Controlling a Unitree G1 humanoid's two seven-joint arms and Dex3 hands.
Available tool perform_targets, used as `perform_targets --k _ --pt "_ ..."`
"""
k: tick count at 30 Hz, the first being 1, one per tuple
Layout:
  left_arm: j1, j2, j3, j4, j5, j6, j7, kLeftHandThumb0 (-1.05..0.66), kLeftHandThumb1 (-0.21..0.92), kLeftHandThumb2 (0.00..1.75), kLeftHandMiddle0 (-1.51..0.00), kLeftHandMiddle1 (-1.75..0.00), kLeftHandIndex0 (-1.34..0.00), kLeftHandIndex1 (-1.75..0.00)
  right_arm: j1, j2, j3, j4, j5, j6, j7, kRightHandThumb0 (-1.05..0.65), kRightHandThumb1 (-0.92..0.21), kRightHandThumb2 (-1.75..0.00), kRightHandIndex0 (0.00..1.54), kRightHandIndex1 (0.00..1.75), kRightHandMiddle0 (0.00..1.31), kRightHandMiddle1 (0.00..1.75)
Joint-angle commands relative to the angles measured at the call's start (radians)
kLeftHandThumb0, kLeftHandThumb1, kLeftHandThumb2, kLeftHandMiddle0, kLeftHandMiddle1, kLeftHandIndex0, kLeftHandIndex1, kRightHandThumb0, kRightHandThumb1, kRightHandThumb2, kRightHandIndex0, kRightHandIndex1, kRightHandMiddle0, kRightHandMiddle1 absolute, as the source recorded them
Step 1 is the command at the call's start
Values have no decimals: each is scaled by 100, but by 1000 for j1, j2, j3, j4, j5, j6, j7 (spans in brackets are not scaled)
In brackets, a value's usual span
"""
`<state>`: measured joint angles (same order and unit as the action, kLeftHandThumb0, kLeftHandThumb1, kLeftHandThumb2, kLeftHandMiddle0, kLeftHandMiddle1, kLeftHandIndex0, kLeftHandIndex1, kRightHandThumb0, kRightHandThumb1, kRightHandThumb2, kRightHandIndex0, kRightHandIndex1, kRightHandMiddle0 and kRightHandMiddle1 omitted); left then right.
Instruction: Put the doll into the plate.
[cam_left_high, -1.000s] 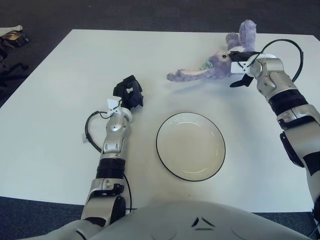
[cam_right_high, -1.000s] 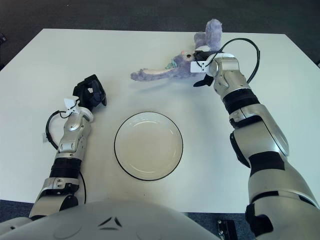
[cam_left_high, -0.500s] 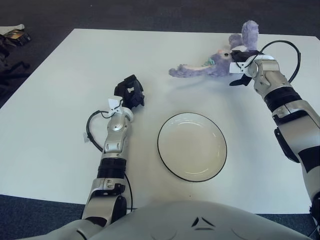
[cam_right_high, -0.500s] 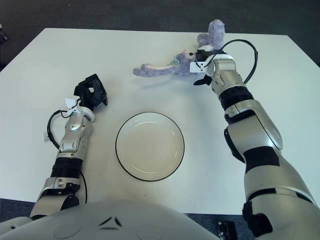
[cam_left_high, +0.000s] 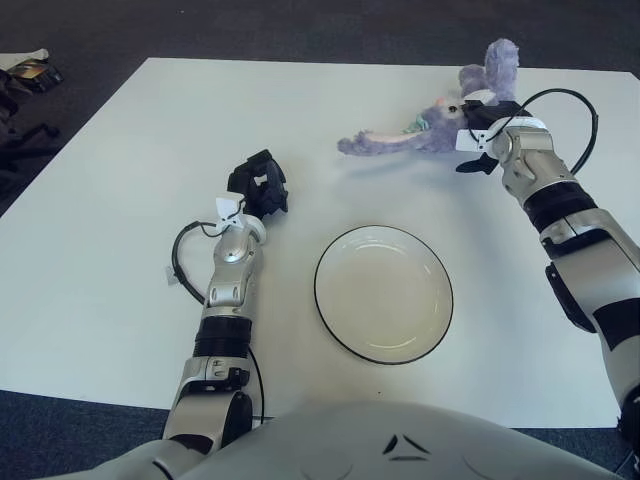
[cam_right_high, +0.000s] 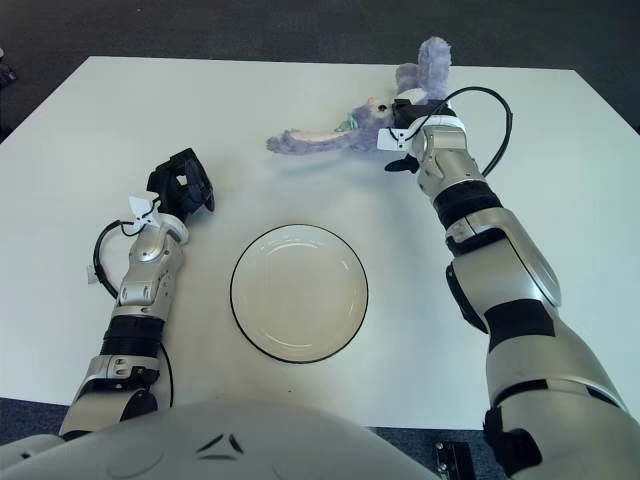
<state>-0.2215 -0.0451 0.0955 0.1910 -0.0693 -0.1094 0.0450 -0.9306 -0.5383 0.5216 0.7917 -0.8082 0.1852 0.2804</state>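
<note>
Purple and fuzzy, the doll (cam_left_high: 430, 130) stretches out near the far right corner of the tabletop (cam_left_high: 120, 200), its head end at the open right hand (cam_left_high: 478, 128), its body resting on the surface. The white plate (cam_left_high: 384, 293) with a dark rim sits toward the near edge, well apart from the doll. The left hand (cam_left_high: 259, 187) shows left of the plate, fingers curled on nothing.

Bare bench (cam_left_high: 120, 230) surrounds the plate (cam_left_high: 384, 293) on every side; only the left hand (cam_left_high: 258, 187) stands near it, off its upper-left rim.
</note>
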Motion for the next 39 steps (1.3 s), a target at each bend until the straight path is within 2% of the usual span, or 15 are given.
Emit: perform_targets --k 1,5,9,18,24,27,32,39 --pt "58 -3 1 35 7 1 8 -49 73 96 -133 -175 -103 -175 86 -34 9 -101 -4 23 87 -55 -31 -98 0 67 0 56" --pt "56 -2 1 39 5 -1 7 -49 73 96 -134 -175 -104 -175 123 -65 8 -205 -16 44 130 -56 -32 -97 0 68 0 58" --pt "54 -1 4 46 -2 -9 0 -49 73 96 -133 -175 -103 -175 190 -117 -3 -403 -32 95 228 -57 -33 -96 1 70 0 60" --pt "52 2 1 46 6 -3 10 -49 72 96 -132 -175 -103 -175 323 -174 -83 -718 -20 205 394 -57 -30 -95 1 71 0 61" --pt "51 -2 3 44 0 -1 12 -49 71 96 -133 -175 -104 -175 363 -203 -115 -777 -2 152 412 -58 -31 -96 0 67 0 64" --pt "50 -2 6 46 -8 3 8 -49 71 96 -133 -175 -104 -175 413 -254 -156 -889 18 139 462 -61 -33 -94 0 66 0 66" --pt "49 -1 7 50 0 -2 15 -48 70 96 -134 -175 -104 -175 455 -296 -196 -1009 24 142 537 -65 -36 -91 0 64 0 69" --pt "46 3 7 56 -1 -5 8 -49 70 97 -134 -175 -105 -175 521 -323 -244 -1068 23 122 550 -71 -44 -83 0 61 0 72"
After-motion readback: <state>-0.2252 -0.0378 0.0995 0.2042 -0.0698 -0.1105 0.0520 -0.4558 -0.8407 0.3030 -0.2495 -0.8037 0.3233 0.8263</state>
